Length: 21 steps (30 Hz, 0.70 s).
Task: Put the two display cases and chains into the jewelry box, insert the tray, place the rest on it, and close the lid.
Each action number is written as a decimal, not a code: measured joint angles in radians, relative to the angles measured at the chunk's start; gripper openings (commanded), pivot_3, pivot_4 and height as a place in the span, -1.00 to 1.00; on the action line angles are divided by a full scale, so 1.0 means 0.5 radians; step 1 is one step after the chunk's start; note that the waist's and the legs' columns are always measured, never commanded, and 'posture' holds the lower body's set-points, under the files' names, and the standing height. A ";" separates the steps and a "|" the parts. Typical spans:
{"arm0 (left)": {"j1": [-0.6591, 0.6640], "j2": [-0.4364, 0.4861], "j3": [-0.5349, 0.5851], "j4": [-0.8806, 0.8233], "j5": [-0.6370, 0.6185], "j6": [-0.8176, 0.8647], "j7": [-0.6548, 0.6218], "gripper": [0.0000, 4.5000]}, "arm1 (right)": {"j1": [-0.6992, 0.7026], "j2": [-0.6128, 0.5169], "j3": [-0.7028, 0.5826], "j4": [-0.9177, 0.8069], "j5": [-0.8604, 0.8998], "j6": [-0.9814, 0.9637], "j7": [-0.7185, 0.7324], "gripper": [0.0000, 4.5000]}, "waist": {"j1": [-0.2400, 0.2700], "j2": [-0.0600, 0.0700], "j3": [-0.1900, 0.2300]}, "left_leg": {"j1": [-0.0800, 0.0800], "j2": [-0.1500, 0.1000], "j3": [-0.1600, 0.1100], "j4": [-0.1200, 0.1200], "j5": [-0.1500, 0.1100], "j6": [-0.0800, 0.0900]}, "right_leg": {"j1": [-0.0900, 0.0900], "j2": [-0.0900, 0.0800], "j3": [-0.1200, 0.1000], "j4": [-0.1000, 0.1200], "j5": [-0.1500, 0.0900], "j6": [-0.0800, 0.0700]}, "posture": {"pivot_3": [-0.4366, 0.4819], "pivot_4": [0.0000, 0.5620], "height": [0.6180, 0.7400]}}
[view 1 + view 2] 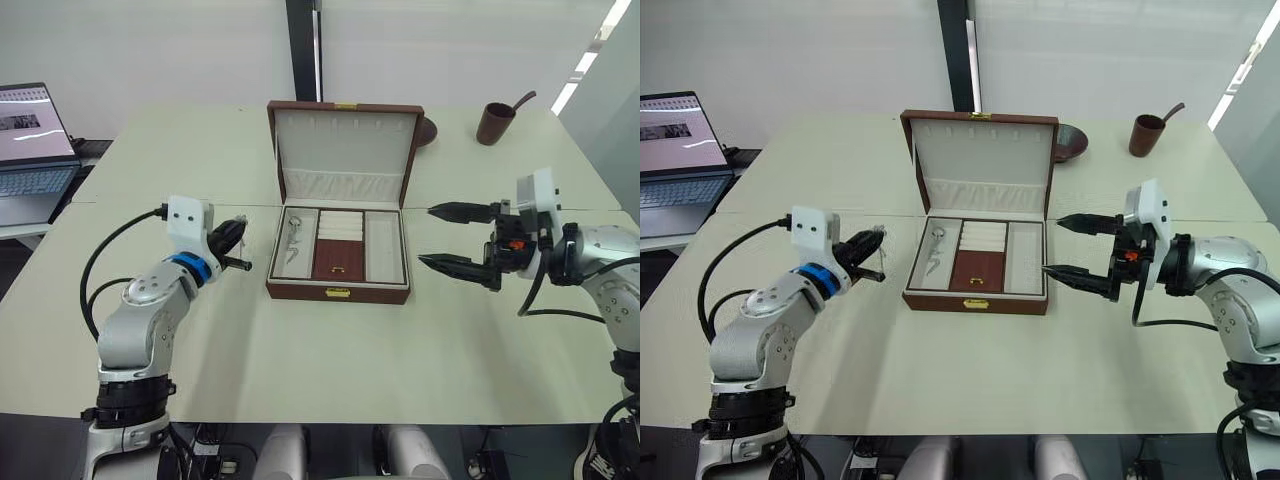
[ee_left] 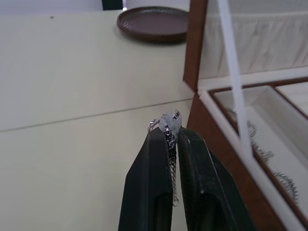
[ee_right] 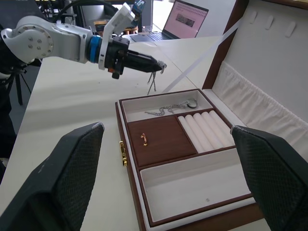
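Observation:
The jewelry box (image 1: 338,292) stands at the middle of the table with its lid (image 1: 343,140) upright and open. The tray (image 1: 335,256) sits inside it, and one of the chains (image 1: 294,240) lies in its left compartment. My left gripper (image 1: 240,228) hovers just left of the box, shut on another silver chain (image 2: 171,159) that dangles from its fingers (image 3: 144,62). To the right of the box my right gripper (image 1: 427,235) is open and holds nothing. The two display cases are out of view.
A brown dish (image 2: 153,23) lies behind the box's right corner. A brown cup with a spoon (image 1: 496,122) stands at the back right. An open laptop (image 1: 30,140) sits off the table's left edge. A white ribbon (image 2: 233,72) stays the lid.

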 measured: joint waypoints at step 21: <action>-0.740 -0.008 -0.492 0.157 -0.211 0.135 -0.527 -1.00 | 0.446 -0.033 -0.320 -0.262 0.021 0.014 -0.293 1.00 | 0.003 -0.001 0.000 | -0.004 -0.002 0.005 0.002 0.000 0.000 | -0.001 0.002 -0.001 0.000 0.000 0.000 | -0.05 -0.47 1.00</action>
